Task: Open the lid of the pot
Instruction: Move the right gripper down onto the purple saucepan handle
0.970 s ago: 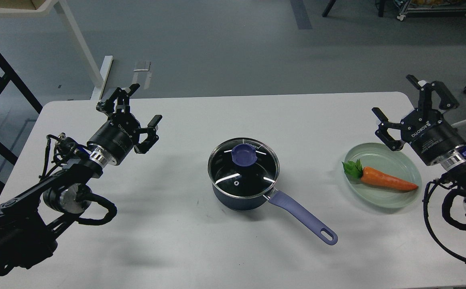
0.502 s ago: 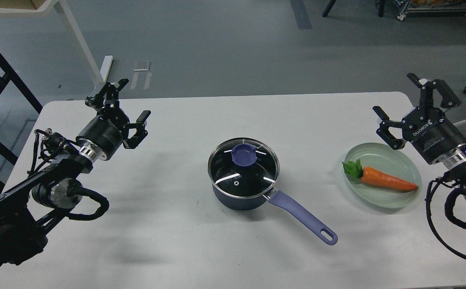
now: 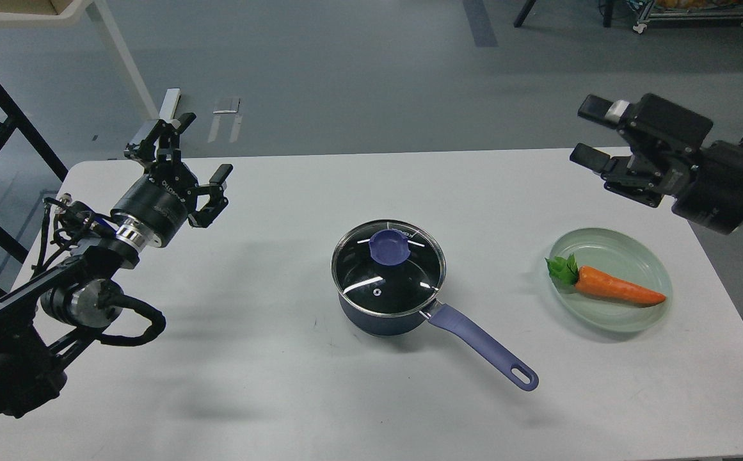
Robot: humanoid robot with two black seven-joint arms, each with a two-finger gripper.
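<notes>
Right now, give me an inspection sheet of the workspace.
Surface: white table, a few faint marks.
Job's things: dark navy saucepan with long lavender handle at centre; clear glass lid with steel rim and purple knob seated on it.
Clutter: pale green plate holding an orange toy carrot with green leaves.
Grippers: left gripper open, empty; right gripper open, empty; both apart from the saucepan.
Cables: black cable loops on the left arm.
Surroundings: grey floor, white table leg.

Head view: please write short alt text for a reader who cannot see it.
A lidded navy saucepan with its glass lid on sits mid-table; a toy carrot lies on a green plate. Left gripper and right gripper hover open, empty.
</notes>
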